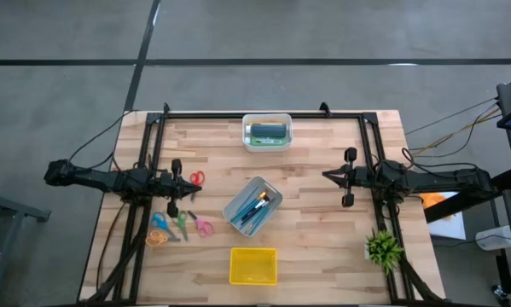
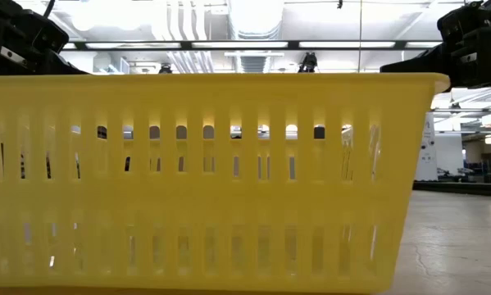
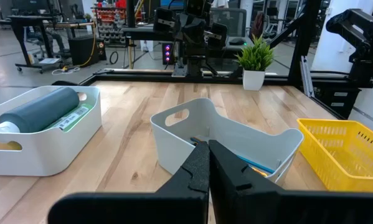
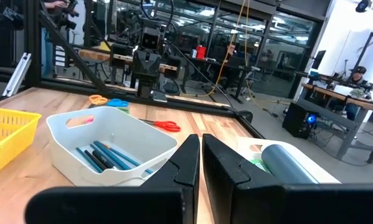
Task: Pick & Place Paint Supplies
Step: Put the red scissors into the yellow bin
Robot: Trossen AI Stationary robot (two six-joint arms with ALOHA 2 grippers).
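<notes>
Two closed grippers flank a grey bin of paint brushes.
Between our empty left gripper (image 1: pixel 175 188) and right gripper (image 1: pixel 350 177), the bin (image 1: pixel 238 203) holds blue-handled brushes (image 1: pixel 255 208); beyond, a white bin (image 1: pixel 267 145) holds tubes (image 1: pixel 268 130); nearer, a yellow basket (image 1: pixel 253 266).

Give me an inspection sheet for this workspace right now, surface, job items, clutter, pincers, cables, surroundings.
Surface: wooden table, black frame along its edges.
Job's things: brushes in the middle white bin; dark tube in the far white bin; yellow basket at the near edge.
Clutter: several scissors by the left arm; green plant near the right arm.
Grippers: left pincer shut, holding nothing; right pincer shut, holding nothing.
Cables: bundles run along both arms; loose cables off the right side.
Surroundings: concrete floor, workshop benches.
</notes>
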